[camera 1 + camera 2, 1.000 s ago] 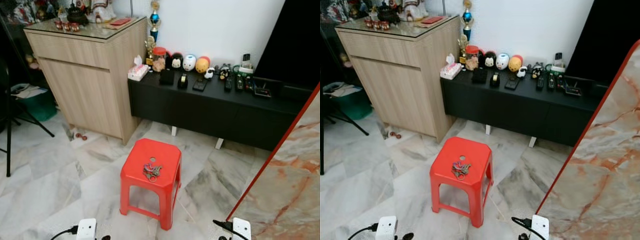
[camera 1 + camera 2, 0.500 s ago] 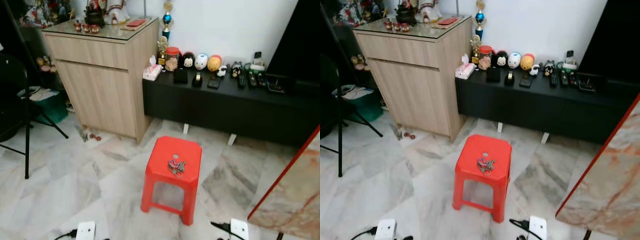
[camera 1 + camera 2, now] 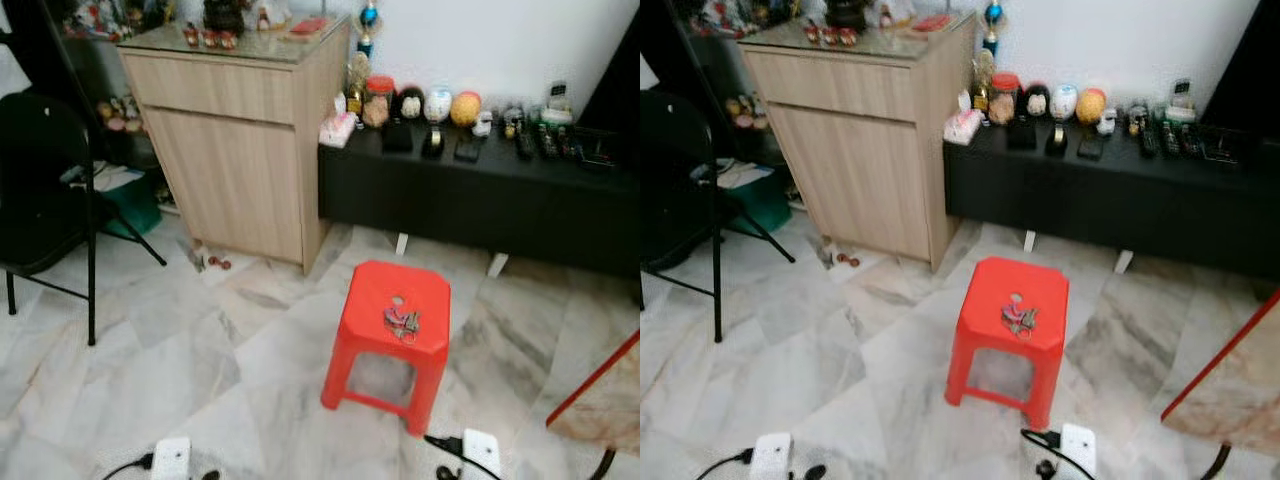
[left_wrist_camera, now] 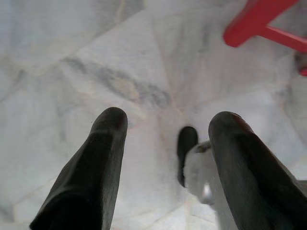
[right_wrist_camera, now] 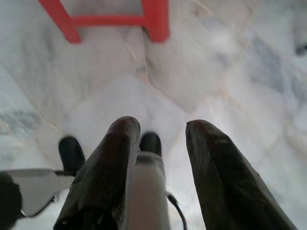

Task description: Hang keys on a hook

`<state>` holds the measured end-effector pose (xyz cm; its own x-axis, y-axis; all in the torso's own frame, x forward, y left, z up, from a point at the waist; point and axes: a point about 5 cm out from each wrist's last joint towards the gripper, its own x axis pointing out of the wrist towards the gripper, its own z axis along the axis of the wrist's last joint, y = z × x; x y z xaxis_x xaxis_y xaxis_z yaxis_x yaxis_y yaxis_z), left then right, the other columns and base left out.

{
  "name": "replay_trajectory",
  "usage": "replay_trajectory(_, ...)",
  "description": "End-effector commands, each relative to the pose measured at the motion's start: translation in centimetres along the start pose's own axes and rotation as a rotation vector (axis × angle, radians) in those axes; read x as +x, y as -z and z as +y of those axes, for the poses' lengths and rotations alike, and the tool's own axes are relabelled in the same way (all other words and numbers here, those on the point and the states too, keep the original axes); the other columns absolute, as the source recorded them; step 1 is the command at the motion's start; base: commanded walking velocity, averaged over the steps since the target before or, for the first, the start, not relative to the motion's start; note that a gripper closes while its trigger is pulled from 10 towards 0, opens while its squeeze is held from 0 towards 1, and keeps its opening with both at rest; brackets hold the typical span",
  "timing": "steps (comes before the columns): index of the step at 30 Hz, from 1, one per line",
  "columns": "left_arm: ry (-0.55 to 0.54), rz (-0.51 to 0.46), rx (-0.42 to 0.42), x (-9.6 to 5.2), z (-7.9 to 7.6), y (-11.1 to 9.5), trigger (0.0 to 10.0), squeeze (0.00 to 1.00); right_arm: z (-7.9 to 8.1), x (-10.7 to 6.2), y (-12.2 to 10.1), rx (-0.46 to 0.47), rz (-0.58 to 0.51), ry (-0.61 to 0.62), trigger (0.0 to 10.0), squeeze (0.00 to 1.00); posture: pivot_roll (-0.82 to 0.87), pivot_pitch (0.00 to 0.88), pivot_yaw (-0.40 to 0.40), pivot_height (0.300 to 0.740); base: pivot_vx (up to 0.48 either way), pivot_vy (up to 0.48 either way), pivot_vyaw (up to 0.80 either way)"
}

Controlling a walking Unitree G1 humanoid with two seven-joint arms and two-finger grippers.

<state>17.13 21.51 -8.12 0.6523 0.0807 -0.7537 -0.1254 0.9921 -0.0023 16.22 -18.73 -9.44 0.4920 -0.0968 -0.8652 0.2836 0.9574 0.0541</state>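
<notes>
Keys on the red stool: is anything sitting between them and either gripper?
Nothing visible does. The keys lie bare on the red stool, with only marble floor between it and the left gripper and right gripper, both hanging low and open.

Head stereo pair downward on red stool (image 3: 394, 320); wrist cameras floorward.

Both arms are hanging low. Left black two-fingered gripper (image 4: 165, 129) is pointing down, fingers (image 4: 103, 158) spread apart, holding nothing. Right black two-fingered gripper (image 5: 163, 132) is pointing down too, fingers (image 5: 216, 163) parted, holding nothing.
</notes>
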Motion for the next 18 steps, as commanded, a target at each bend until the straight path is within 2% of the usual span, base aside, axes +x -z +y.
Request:
replay_trajectory(1,-0.001,0.009,-0.002,-0.05,0.07,0.2,10.0,0.0,-0.04,0.04,-0.49,0.0,-0.016,0.004,10.0,0.0,0.1,0.059,-0.02,0.74,0.0,0.0,0.0)
replay_trajectory(15,0.005,0.016,-0.007,-0.09,-0.02,0.42,10.0,0.0,0.04,0.05,-0.57,-0.002,-0.024,-0.002,10.0,0.0,0.1,0.058,-0.021,0.74,0.0,0.0,0.0)
replay_trajectory(18,0.008,0.019,-0.007,-0.09,-0.07,0.45,10.0,0.0,0.0,0.05,-0.73,-0.038,-0.033,-0.001,10.0,0.0,0.1,0.057,-0.022,0.74,0.0,0.0,0.0)
